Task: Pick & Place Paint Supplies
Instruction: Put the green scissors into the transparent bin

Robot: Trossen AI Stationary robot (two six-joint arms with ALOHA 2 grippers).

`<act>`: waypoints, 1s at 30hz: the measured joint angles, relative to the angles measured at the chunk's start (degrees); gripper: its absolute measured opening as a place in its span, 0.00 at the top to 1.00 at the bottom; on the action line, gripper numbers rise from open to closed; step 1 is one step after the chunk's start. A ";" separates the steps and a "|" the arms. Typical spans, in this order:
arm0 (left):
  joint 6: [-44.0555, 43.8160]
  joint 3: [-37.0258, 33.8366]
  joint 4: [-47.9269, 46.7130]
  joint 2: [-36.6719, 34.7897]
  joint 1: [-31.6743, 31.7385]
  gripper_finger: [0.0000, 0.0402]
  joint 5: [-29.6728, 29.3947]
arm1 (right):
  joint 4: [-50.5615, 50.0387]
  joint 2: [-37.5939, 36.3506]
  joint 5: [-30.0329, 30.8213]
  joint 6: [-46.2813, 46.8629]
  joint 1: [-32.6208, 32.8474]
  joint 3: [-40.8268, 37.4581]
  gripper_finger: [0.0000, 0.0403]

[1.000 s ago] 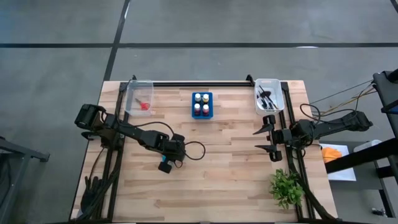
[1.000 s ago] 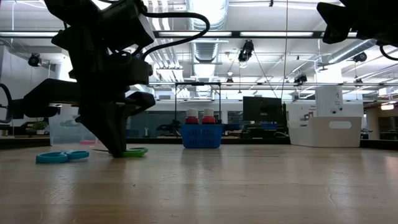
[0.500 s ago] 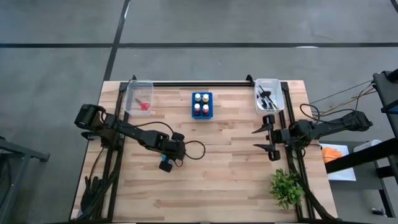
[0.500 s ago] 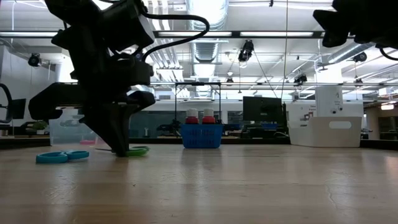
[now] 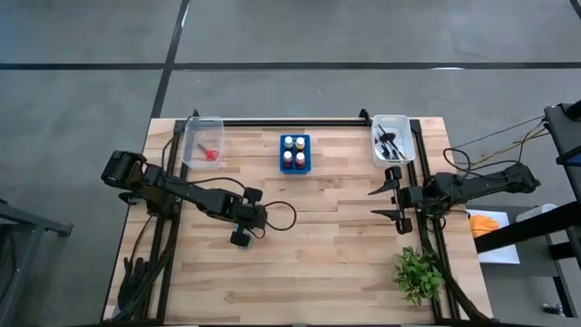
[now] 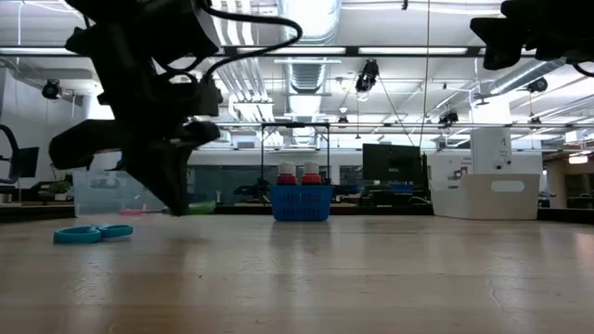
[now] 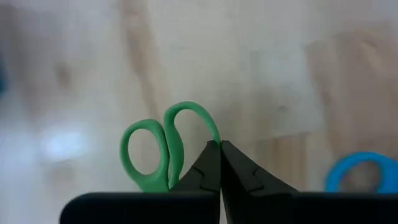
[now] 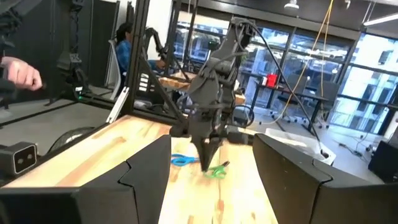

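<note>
My left gripper (image 7: pixel 220 144) is shut on the green-handled scissors (image 7: pixel 163 154) and hangs just above the table's middle left (image 5: pixel 241 237). In the low view the scissors (image 6: pixel 200 208) float a little over the wood. The blue-handled scissors (image 6: pixel 92 233) lie flat on the table beside them. A blue holder (image 5: pixel 295 153) with paint bottles stands at the far middle. My right gripper (image 5: pixel 385 204) stands open and level over the table's right side, with nothing between its fingers. My left gripper pinches the outer rim of one green handle ring (image 7: pixel 210 135) between its two shut fingertips. The fingers come from above, slanting steeply down. The scissors are lifted clear of the table and stick out sideways from the fingertips (image 6: pixel 176 206).
A clear bin (image 5: pixel 201 141) at the far left holds red-handled scissors (image 5: pixel 210 154). A white bin (image 5: pixel 392 141) at the far right holds dark brushes. A green plant (image 5: pixel 418 272) stands near the front right corner. A black bar runs along the far edge.
My left gripper, still shut, has risen and tipped a little, shifting slightly toward the table's far edge. The green scissors, which lay on the table, are now lifted clear of it. The blue scissors have stayed where they were.
</note>
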 joint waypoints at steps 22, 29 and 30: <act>-9.66 -1.52 -5.05 -10.19 -3.15 1.00 -40.67 | -0.17 -0.38 0.06 -0.23 -0.01 -0.70 0.44; -8.70 -2.84 -4.78 -10.95 -3.26 1.00 -37.92 | -0.15 -0.34 0.06 -0.22 0.00 -0.70 0.44; -8.49 -2.84 -4.61 -10.96 -3.26 1.00 -37.29 | -0.15 -0.34 0.07 -0.24 0.00 -0.70 0.44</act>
